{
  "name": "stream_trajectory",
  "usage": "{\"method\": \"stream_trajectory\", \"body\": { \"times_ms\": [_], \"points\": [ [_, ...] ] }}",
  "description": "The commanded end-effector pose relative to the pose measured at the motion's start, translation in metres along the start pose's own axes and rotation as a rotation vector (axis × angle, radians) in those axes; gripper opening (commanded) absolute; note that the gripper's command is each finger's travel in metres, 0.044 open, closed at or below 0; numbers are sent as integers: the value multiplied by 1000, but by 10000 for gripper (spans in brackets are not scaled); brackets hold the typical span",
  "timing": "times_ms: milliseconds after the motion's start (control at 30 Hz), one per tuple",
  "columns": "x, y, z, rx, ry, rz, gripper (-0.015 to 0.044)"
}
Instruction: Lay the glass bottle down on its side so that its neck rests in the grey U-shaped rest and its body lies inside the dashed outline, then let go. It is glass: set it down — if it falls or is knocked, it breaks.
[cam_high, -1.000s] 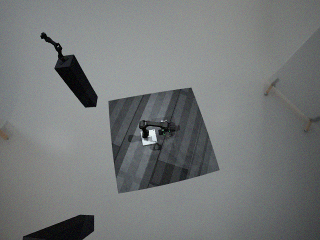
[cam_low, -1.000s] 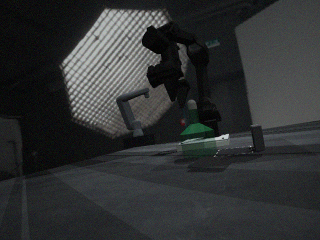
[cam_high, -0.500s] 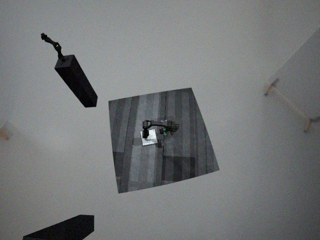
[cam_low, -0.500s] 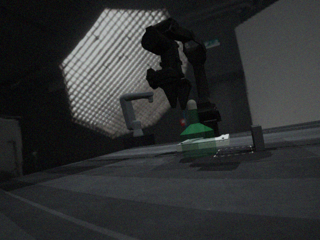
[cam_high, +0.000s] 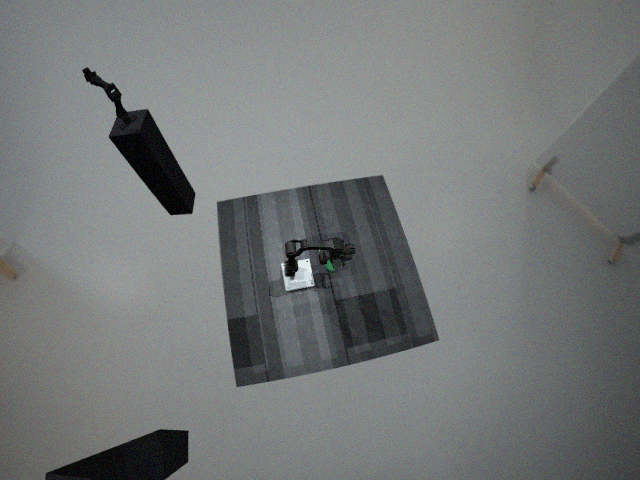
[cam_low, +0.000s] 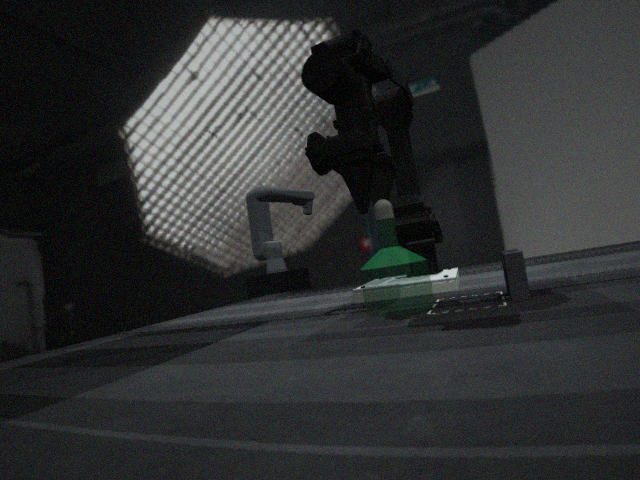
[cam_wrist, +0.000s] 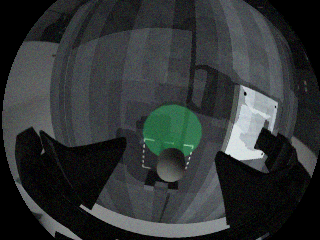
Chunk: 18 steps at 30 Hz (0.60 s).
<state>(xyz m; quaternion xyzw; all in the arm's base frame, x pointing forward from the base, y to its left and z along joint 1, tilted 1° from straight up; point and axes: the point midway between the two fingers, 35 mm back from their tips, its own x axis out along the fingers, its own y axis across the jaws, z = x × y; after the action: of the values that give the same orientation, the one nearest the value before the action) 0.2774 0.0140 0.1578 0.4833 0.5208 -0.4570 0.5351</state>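
The glass bottle (cam_high: 329, 266) (cam_low: 393, 260) (cam_wrist: 172, 120) is translucent green with a pale rounded top and stands upright. My gripper (cam_low: 373, 204) (cam_wrist: 172, 151) is open and empty. It points down just above and around the bottle's top; in the wrist view the top lies between and a little below the line of the fingertips. The grey U-shaped rest (cam_low: 515, 276) stands to the right of the bottle in the exterior view. The dashed outline (cam_low: 431, 311) (cam_wrist: 145, 167) lies between bottle and rest; the bottle hides part of it in the wrist view.
The white base plate (cam_high: 305, 283) (cam_low: 447, 279) (cam_wrist: 237, 142) under my arm lies close to the bottle, behind it in the exterior view and on the right in the wrist view. Another arm on a tall black pedestal (cam_high: 155, 165) stands away from the table.
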Motion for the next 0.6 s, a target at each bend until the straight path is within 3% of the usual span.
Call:
{"method": "stream_trajectory", "body": {
  "times_ms": [0, 233, 567],
  "points": [
    [0, -1, -7, 3, -3, 0, 440],
    [0, -1, -16, 3, -2, 0, 440],
    [0, -1, -16, 3, -2, 0, 177]
  ]
}}
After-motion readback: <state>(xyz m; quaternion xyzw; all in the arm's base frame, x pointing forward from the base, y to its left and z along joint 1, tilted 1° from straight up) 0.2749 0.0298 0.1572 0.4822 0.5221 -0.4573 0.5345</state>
